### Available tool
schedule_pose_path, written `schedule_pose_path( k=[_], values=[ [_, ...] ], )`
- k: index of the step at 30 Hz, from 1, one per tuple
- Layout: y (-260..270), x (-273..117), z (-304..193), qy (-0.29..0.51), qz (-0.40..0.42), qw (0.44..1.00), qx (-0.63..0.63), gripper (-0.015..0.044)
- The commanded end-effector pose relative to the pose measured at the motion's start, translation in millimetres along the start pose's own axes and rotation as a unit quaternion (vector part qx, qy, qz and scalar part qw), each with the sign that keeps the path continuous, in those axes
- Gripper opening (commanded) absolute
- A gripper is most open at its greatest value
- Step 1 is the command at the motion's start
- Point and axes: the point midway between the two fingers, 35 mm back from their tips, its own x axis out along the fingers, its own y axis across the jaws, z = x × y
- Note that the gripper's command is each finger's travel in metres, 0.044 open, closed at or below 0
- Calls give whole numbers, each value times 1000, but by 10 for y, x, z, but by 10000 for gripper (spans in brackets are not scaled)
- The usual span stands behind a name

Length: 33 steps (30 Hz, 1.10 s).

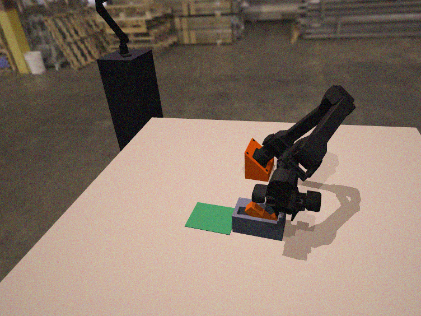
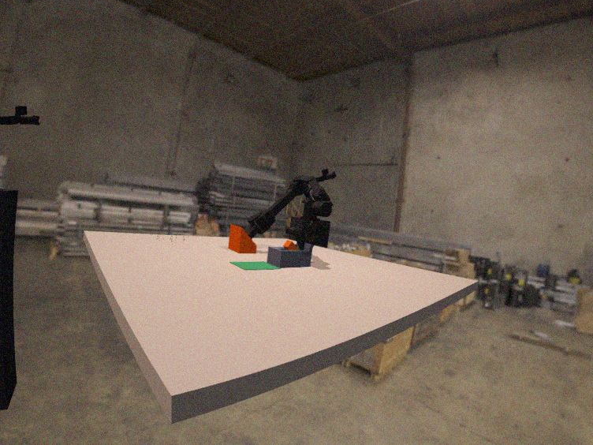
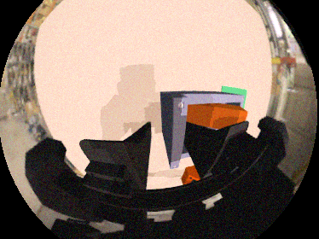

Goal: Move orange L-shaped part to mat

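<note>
The jaws stand part-way spread with nothing pinched between them, over the end of the grey tray [image 1: 257, 226] [image 2: 284, 258] [image 3: 167, 119] at three o'clock as seen from above. One finger appears to bear down on the L-shaped end of the orange part [image 1: 254, 209] [image 2: 289, 244] [image 3: 213, 116]; the contact itself is hidden. From the jaws, the part runs out towards nine o'clock, its long axis about three to nine, the far end tipped up above the pocket. Beyond it, also at nine, the green mat [image 1: 210, 217] [image 2: 253, 265] [image 3: 234, 90] lies beside the tray.

The press seems to have worked. The coming move likely turns on reaching that nine-o'clock end and closing across the long axis; easing off the pressed end too soon could drop the part back.
</note>
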Motion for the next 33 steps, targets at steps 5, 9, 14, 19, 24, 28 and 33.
schedule_pose_path(
  k=[5,9,14,19,24,28,33],
  values=[
    [-85,-580,44,-2,-7,1000,-1,180],
    [-116,-960,2,-1,-5,1000,-1,180],
    [-120,-932,31,-12,-6,1000,2,180],
    [-120,-932,31,-12,-6,1000,2,180],
    [-120,-932,31,-12,-6,1000,2,180],
    [-120,-932,31,-12,-6,1000,2,180],
    [-120,-932,31,-12,-6,1000,2,180]
  ],
)
